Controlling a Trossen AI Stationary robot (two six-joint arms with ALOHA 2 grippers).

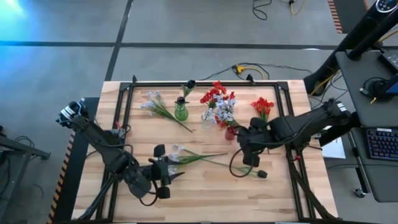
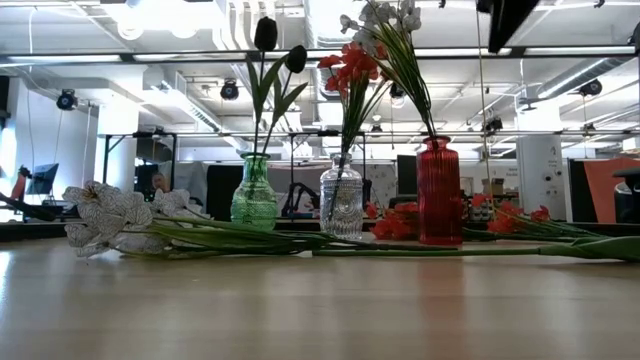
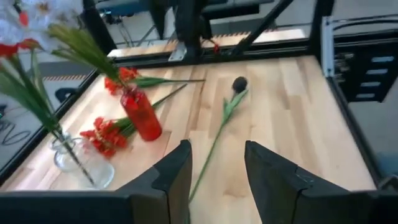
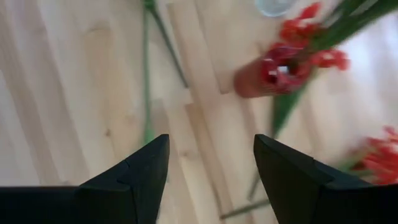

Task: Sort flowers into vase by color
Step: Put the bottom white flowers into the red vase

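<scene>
- Three vases stand in a row across the far middle of the table: a green vase (image 2: 254,204) with dark buds (image 2: 266,33), a clear vase (image 2: 341,204) with red blossoms (image 2: 350,66), and a red vase (image 2: 439,192) holding pale blossoms (image 2: 385,18).
- Seen from above, the green vase (image 1: 181,112) stands apart on the left, and the clear vase (image 1: 208,118) and red vase (image 1: 231,132) sit close together.
- The left gripper (image 3: 216,180) is high over the near side of the table, its fingers (image 3: 175,180) parted with nothing between them.
- Straight ahead of it lies a dark-bud flower (image 3: 239,83), flat on the wood, its stem running back toward the gap between the fingers.
- A pale spray (image 1: 176,153) lies just beside that gripper in the overhead view, blossoms toward the left arm.
- Another pale spray (image 1: 152,104) lies far left, near the green vase.
- The right gripper (image 4: 211,180) hangs over the table just beside the red vase, fingers (image 4: 134,180) spread and empty.
- Below it, a green stem (image 4: 147,68) runs along the boards.
- A red spray (image 1: 262,106) lies flat on the far right, and one more red spray (image 3: 107,132) lies at the foot of the red vase.
</scene>
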